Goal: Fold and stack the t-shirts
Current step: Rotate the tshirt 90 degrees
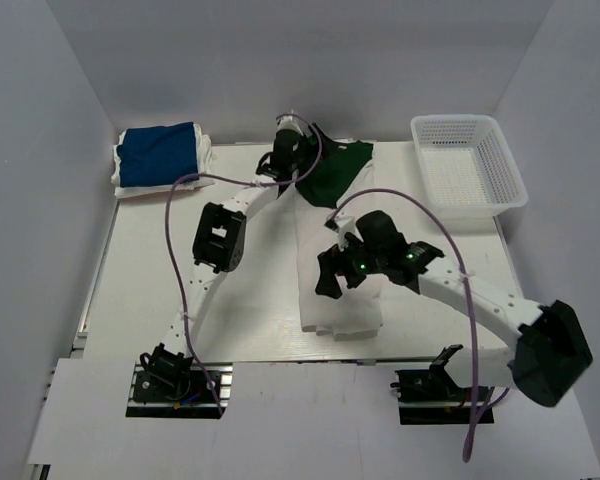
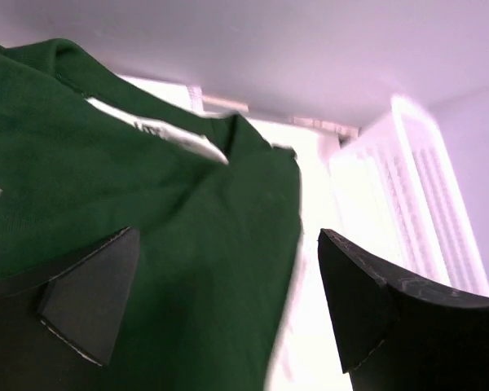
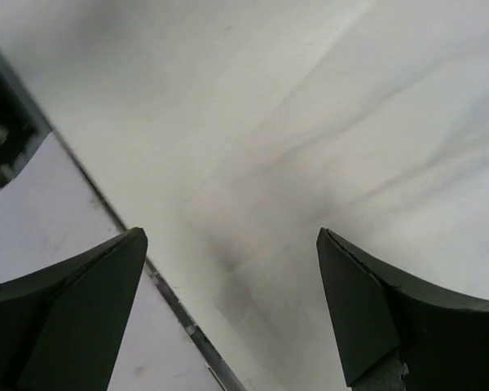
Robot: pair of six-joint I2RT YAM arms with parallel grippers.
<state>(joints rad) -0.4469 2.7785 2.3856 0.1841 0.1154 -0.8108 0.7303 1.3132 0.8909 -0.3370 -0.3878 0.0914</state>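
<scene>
Top external, left gripper [image 1: 302, 168] at green shirt [image 1: 342, 172] edge, white shirt [image 1: 332, 300] mid-table

Wide-spread right gripper [image 3: 231, 236] over creased white t-shirt [image 3: 375, 122]

Folded shirt [image 1: 158, 152] back left, basket [image 1: 467, 165] back right, second shirt [image 1: 338, 172] between.

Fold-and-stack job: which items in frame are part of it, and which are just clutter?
Part of the job:
- dark green shirt, left gripper open over it
- white shirt, mid-table, right gripper open above it
- blue shirt, folded, far left corner

Just lying about:
- white mesh basket, far right corner
</scene>
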